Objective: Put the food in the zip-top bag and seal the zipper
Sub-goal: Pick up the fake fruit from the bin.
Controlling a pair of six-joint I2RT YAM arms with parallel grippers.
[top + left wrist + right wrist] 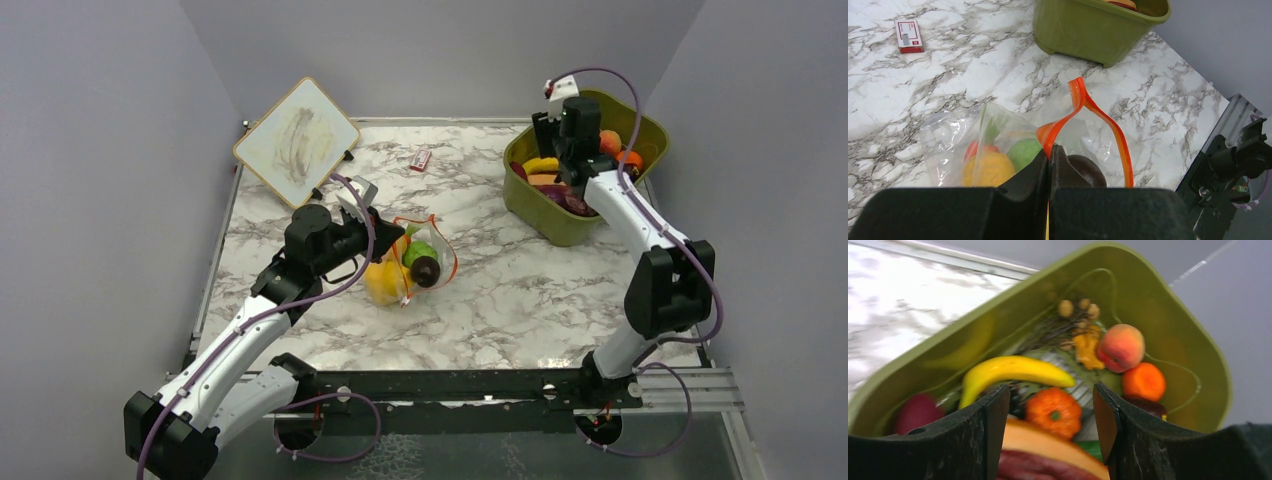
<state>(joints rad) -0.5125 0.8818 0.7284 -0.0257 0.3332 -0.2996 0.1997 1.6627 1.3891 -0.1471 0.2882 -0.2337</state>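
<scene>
Plain grey walls (pixel 100 150) on three sides, white grey-veined marble tabletop (pixel 520 300), metal rail (pixel 700 386) along near edge

The left arm (pixel 245 330) reaches out low, elbow bent. The left gripper (pixel 1049 151) is squeezed tight, with the zipper (pixel 1078 95) pinched between its tips. The right arm (pixel 630 215) stretches far out, and the right gripper (pixel 1050 390) points forward and slightly down, fingers partly open
</scene>
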